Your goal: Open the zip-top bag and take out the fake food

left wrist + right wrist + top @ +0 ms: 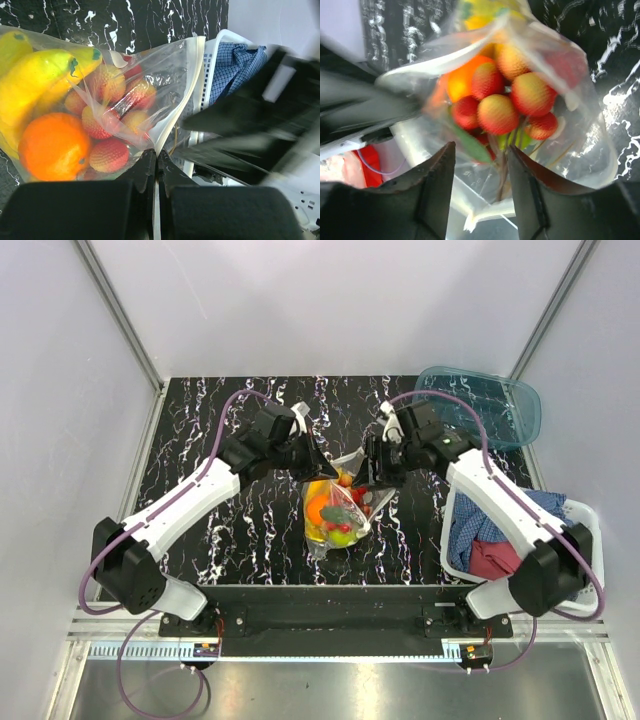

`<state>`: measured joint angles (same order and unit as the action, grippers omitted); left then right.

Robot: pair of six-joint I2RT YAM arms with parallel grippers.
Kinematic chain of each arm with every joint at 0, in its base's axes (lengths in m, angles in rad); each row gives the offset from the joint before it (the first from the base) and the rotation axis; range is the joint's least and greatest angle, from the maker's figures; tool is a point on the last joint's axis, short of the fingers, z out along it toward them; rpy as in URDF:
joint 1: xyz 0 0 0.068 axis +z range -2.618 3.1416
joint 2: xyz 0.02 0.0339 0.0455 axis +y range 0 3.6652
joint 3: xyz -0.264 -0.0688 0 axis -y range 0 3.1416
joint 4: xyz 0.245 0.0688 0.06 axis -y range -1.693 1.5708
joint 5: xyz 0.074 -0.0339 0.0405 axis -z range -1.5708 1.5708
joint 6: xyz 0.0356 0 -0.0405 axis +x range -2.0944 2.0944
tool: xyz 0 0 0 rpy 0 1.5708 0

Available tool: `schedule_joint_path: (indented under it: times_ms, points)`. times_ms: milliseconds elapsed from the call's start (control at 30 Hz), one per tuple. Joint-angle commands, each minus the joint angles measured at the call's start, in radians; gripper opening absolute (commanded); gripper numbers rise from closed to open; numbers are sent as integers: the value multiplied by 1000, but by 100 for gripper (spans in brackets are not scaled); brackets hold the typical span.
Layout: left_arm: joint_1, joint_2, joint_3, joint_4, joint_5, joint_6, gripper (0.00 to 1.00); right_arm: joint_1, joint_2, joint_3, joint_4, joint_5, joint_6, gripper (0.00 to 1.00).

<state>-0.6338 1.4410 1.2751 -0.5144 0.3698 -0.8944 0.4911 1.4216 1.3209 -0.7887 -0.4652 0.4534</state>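
Zip-top bag (322, 545), at mid-table (200, 420) with fake food (335, 512) still inside, has its far mouth raised between the arms: the left gripper (156, 161) pinches one rim, seemingly anchoring it, while the right gripper (481, 155) stands parted over the open mouth.

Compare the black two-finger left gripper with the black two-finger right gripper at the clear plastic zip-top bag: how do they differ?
The left gripper is shut, pinching the white edge strip of the zip-top bag; the right gripper is open, fingers apart over the bag's open mouth. In the top view the left gripper is left of the bag's mouth, the right gripper over it. Both are black.
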Motion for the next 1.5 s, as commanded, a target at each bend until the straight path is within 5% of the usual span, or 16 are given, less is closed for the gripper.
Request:
schedule_joint_path:
  times_ms: [0, 333, 467, 533, 800, 1467]
  points:
    - [-7, -2, 49, 65, 61, -1, 0, 4, 43, -58, 104, -52, 21, 57]
    - [-27, 30, 49, 114, 86, -38, 0, 33, 79, -176, 285, -69, 79, 73]
    - [-30, 32, 46, 122, 90, -41, 0, 38, 108, -209, 332, -40, 103, 63]
    - [-32, 27, 40, 120, 84, -43, 0, 38, 108, -209, 332, -12, 103, 46]
    - [-30, -19, -23, 119, 51, -28, 0, 38, 43, -134, 248, 14, 76, 2]
    - [-29, -82, -131, 105, -18, -3, 0, 38, -99, 253, -49, 73, 45, 0]
